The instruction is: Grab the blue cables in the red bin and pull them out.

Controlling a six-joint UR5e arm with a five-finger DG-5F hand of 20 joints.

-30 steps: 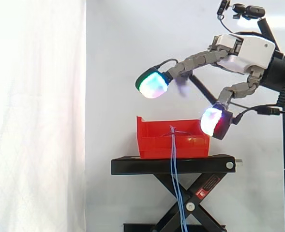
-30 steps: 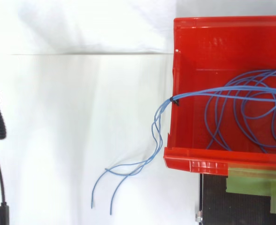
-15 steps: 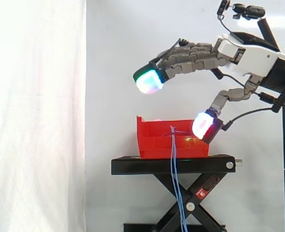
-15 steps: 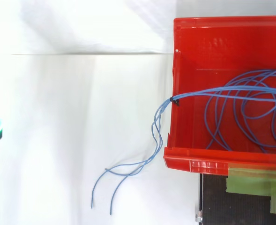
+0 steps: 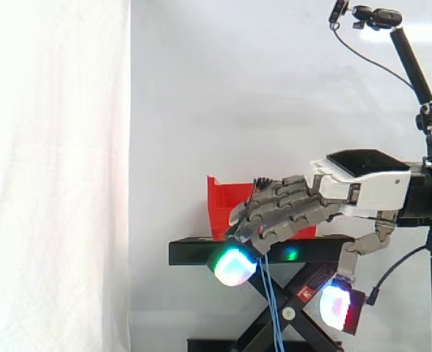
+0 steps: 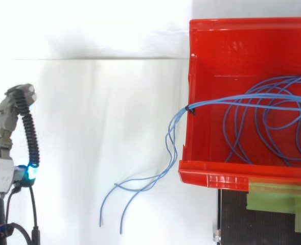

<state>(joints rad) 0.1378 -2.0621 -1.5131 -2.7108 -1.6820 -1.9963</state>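
As hand (image 5: 333, 194) dropped, cables (image 6: 191, 108) unchgd (fingers (image 5: 273, 213) relaxed)

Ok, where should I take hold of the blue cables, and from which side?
Probably best on the hanging stretch of the blue cables just outside the red bin, below the black tie: there the strands run together, clear of the wall. Bring the open robot hand in from that outer side, strands between thumb and fingers.

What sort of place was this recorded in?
Most likely a robot lab test bench rather than a home or factory floor. There is a white curtain as backdrop, a red bin of blue cables on a black scissor stand, and what looks like a camera on a pole.
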